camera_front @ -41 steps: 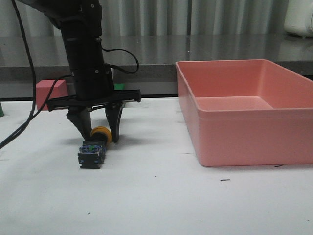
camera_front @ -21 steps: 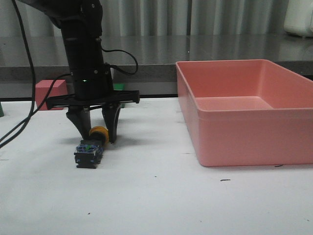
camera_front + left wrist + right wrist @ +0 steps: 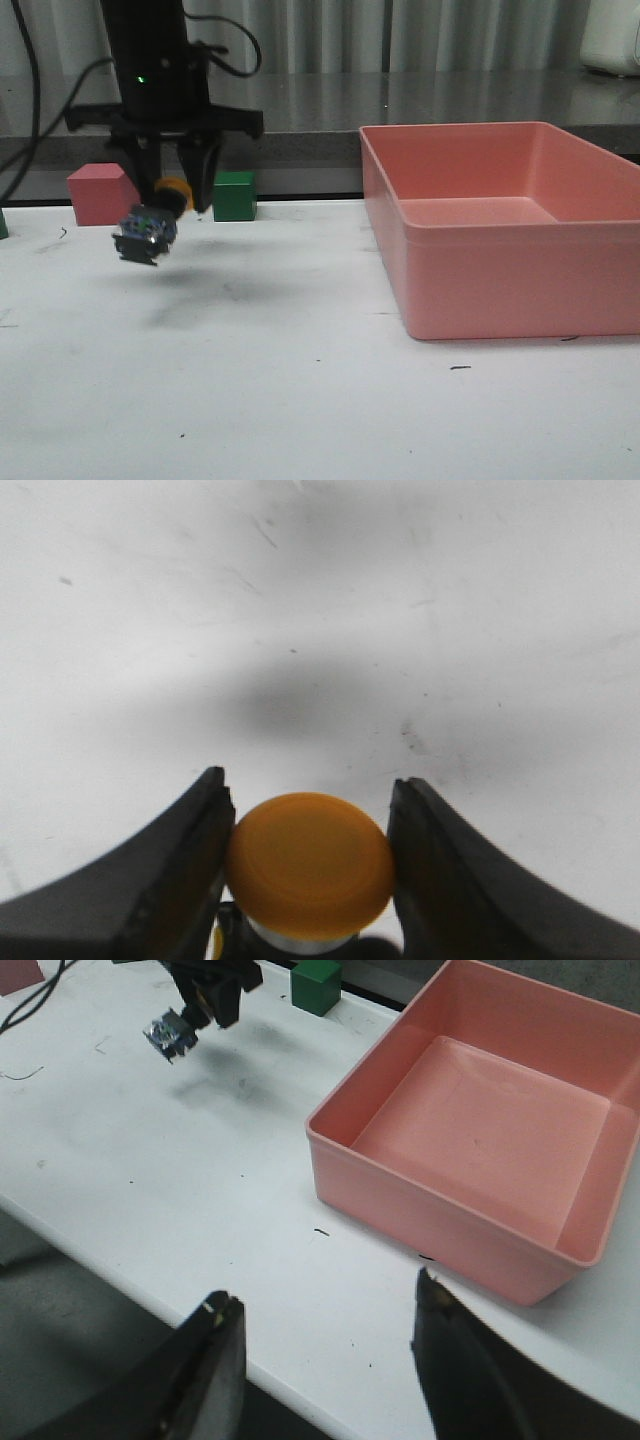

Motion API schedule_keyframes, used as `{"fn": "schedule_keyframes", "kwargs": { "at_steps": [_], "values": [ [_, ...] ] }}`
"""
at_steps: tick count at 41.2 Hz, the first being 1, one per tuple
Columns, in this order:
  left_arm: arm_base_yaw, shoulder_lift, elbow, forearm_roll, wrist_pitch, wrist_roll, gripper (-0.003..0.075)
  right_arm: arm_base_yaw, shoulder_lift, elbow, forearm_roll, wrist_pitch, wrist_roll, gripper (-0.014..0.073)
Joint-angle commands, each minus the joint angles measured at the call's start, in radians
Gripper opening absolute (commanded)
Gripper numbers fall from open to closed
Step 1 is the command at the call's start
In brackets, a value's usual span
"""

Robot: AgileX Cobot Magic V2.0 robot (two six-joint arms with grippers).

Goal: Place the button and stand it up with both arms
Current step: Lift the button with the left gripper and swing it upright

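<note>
The white surface carries a large pink plastic bin on the right. Far left, the black left gripper, jaws pinching the yellow-capped, black-based push-button by its cap, carries it airborne, tilted; half a second ago it lay on the surface. The right gripper waits, jaws spread. Next: carry it further left, still in the air.

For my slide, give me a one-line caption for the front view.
Left claw holds the button by its yellow cap above the white table, beside an empty pink bin.
</note>
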Motion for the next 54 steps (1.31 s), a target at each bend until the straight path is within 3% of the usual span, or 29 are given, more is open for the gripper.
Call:
{"fn": "schedule_keyframes", "kwargs": {
  "at_steps": [1,7,19,29,40,54],
  "values": [
    [-0.005,-0.154,0.016,0.083,0.010,0.003,0.0242,-0.005,0.010,-0.021,-0.014,-0.068,-0.012,0.0402],
    [0.010,-0.269,0.117,0.093,-0.093,0.010,0.0242,-0.005,0.010,-0.021,-0.014,-0.068,-0.012,0.0402],
    [0.088,-0.508,0.432,0.091,-0.424,0.055,0.0242,-0.005,0.010,-0.021,-0.014,-0.068,-0.012,0.0402],
    [0.130,-0.683,0.771,0.096,-0.813,0.061,0.0242,-0.005,0.010,-0.021,-0.014,-0.068,-0.012,0.0402],
    [0.184,-0.770,1.161,0.098,-1.392,0.061,0.0242,-0.005,0.010,-0.021,-0.014,-0.068,-0.012,0.0402],
    [0.246,-0.768,1.413,0.109,-1.914,0.061,0.0242,-0.005,0.010,-0.021,-0.014,-0.068,-0.012,0.0402]
  ]
}}
